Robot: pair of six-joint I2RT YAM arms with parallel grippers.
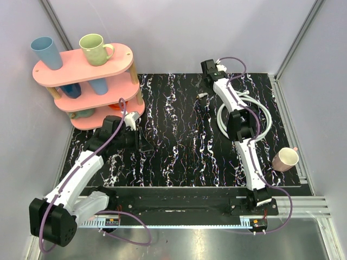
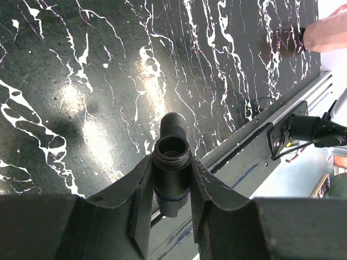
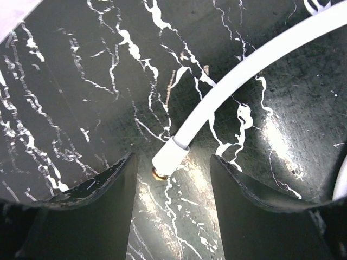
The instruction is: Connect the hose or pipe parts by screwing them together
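My left gripper (image 2: pixel 171 162) is shut on a short dark pipe fitting (image 2: pixel 171 181) with a threaded open mouth and a thin blue ring. It holds the fitting just above the black marbled table (image 2: pixel 81 81). In the top view this gripper (image 1: pixel 140 142) is near the pink shelf. A white hose (image 1: pixel 223 120) lies coiled at the back right. Its free end (image 3: pixel 169 155), a white sleeve with a brass tip, rests on the table between the fingers of my right gripper (image 3: pixel 172 162). That gripper is open and does not touch the hose. From above, the right gripper (image 1: pixel 206 85) hangs over that hose end (image 1: pixel 201 95).
A pink three-tier shelf (image 1: pixel 127 54) with several cups stands at the back left. A pink mug (image 1: pixel 286 158) sits at the right edge beside the right arm. A metal rail (image 1: pixel 179 203) runs along the near table edge. Grey walls close in the back and sides.
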